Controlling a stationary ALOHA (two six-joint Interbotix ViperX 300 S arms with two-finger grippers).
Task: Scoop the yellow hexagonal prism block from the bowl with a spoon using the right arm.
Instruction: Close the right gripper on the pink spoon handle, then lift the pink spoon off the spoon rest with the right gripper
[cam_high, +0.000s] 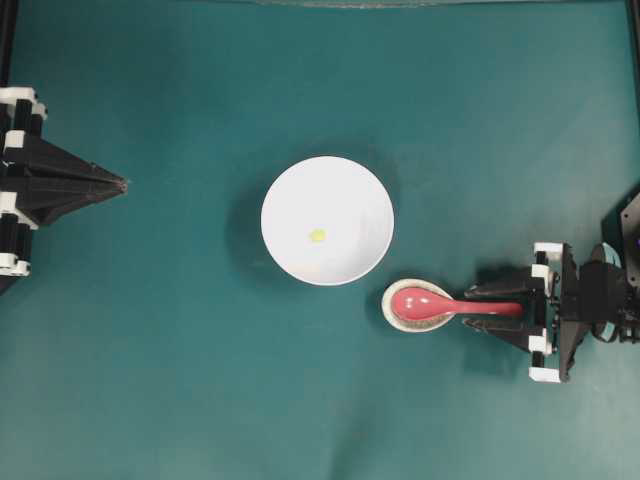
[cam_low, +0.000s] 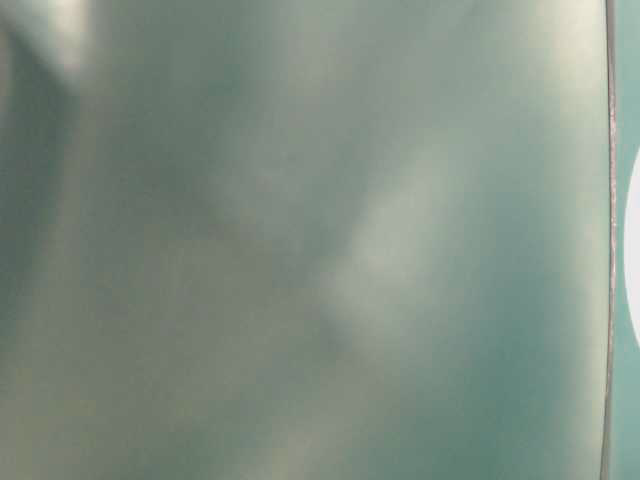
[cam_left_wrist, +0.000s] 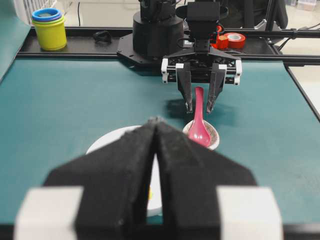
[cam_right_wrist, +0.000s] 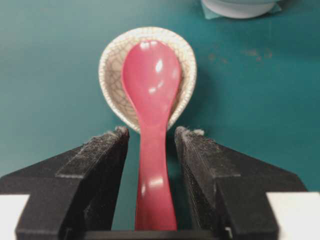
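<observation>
I see bare desk (cam_high: 180, 380) around the bowl (cam_high: 300, 190), right fingers (cam_right_wrist: 107, 150) narrowly apart flanking the spoon (cam_right_wrist: 151, 90) handle, gaps both sides, left fingers (cam_left_wrist: 135, 155) pressed together, empty

White bowl (cam_high: 327, 220) near middle of teal table (cam_high: 180, 380). Tiny yellow hexagonal prism block (cam_high: 317, 235) inside bowl, just off bowl's centre. Small beige dish (cam_high: 417, 306) just beside bowl, toward right edge and near edge of table. Pink-red spoon (cam_high: 450, 303) lies with scoop in dish, handle pointing at right edge. Right gripper (cam_high: 478, 304) straddles handle, fingers either side, a gap showing. Left gripper (cam_high: 118, 184) at left edge, fingers pressed to a point, well apart from bowl.
</observation>
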